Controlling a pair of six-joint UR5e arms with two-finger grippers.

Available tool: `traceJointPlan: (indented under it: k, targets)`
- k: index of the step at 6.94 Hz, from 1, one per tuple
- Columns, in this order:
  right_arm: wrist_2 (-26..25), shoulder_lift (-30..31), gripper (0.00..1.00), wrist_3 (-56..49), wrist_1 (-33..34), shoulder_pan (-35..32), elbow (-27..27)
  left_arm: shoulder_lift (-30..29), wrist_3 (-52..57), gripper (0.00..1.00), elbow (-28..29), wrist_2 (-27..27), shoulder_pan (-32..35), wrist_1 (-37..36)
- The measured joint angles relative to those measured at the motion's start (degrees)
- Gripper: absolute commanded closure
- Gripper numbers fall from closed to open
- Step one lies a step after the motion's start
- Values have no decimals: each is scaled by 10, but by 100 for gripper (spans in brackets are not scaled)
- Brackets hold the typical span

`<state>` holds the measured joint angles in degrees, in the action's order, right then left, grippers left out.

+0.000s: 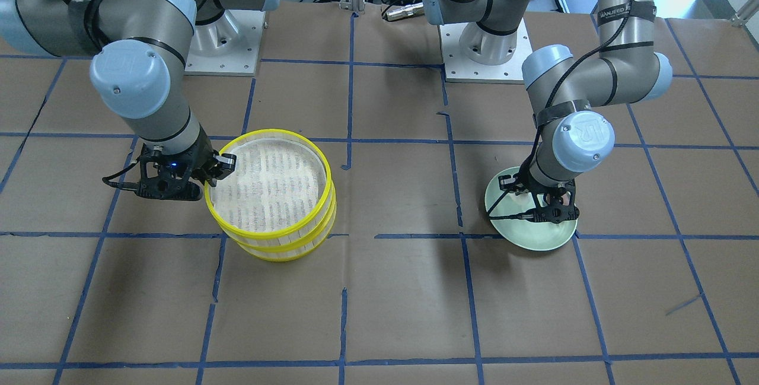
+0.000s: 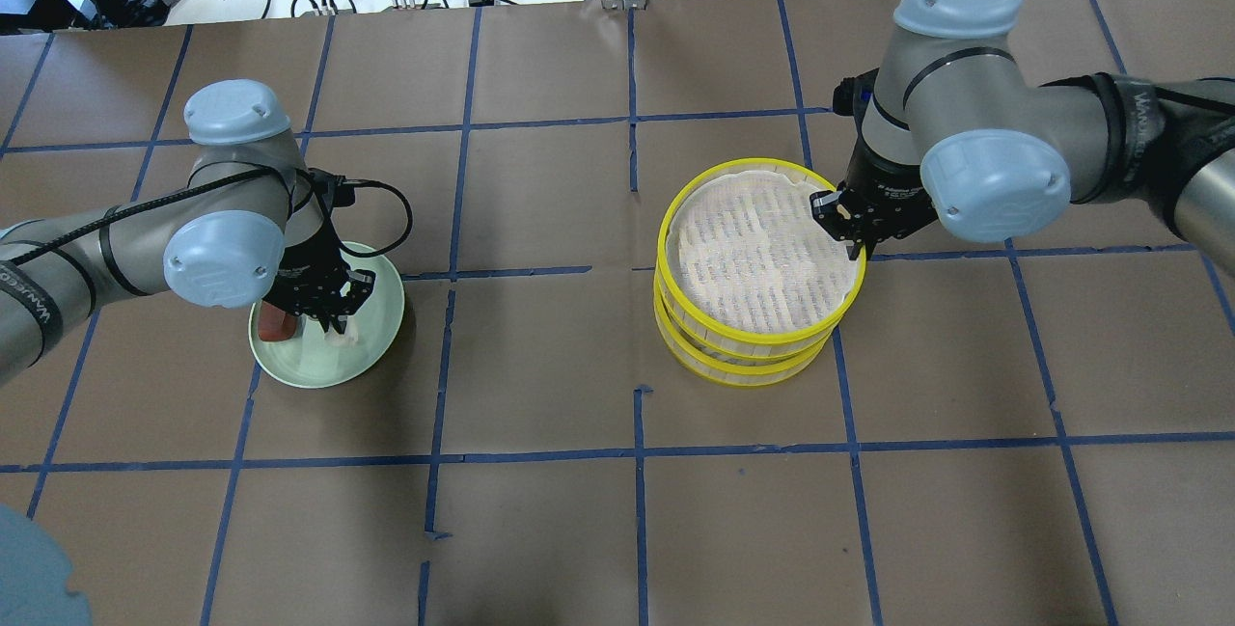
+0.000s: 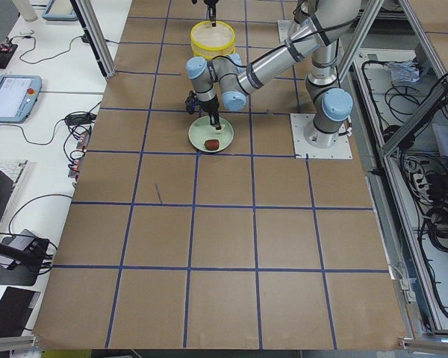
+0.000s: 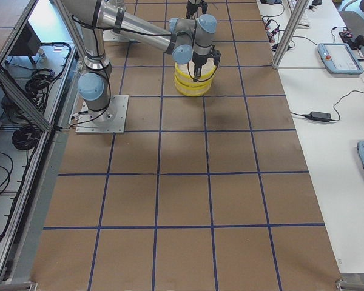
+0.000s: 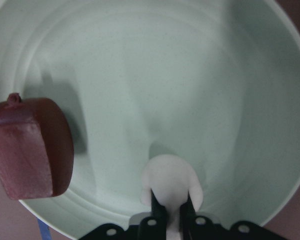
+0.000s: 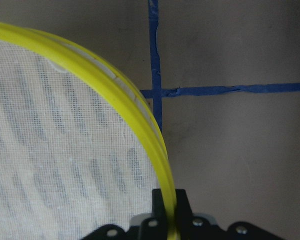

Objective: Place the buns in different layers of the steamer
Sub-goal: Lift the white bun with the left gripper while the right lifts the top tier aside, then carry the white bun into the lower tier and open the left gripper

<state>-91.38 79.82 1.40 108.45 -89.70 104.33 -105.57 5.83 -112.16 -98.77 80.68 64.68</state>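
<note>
The steamer (image 2: 753,250) is a stack of two yellow-rimmed tiers, its top floor bare. My right gripper (image 2: 847,221) is shut on the top tier's yellow rim (image 6: 140,120), one finger inside and one outside. The pale green plate (image 2: 381,317) holds both buns. My left gripper (image 5: 172,212) is down in the plate, shut on the white bun (image 5: 170,180). The reddish-brown bun (image 5: 32,147) lies free at the plate's edge, beside the gripper. In the front-facing view the left gripper (image 1: 548,201) hides both buns, and the right gripper (image 1: 222,165) is at the steamer's (image 1: 270,180) edge.
The table is brown paper with a blue tape grid. The arm bases (image 1: 486,47) stand at the robot's side. Plate and steamer are about two grid squares apart. Monitors and cables lie off the table's ends.
</note>
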Motion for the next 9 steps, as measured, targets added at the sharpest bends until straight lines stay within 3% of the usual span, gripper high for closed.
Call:
traceJointPlan:
  k: [2, 5, 7, 9]
  targets:
    - [1, 14, 90, -34, -49, 32, -28, 17, -13, 88, 36, 14, 34, 36]
    - [-5, 48, 94, -137, -102, 109, -33, 11, -139, 89, 108, 148, 123, 69]
    - [-24, 51, 94, -176, -126, 138, -32, -13, -272, 89, 124, 234, 204, 5]
    - [-53, 52, 94, -227, -140, 167, -30, -58, -379, 77, 167, 255, 278, -41]
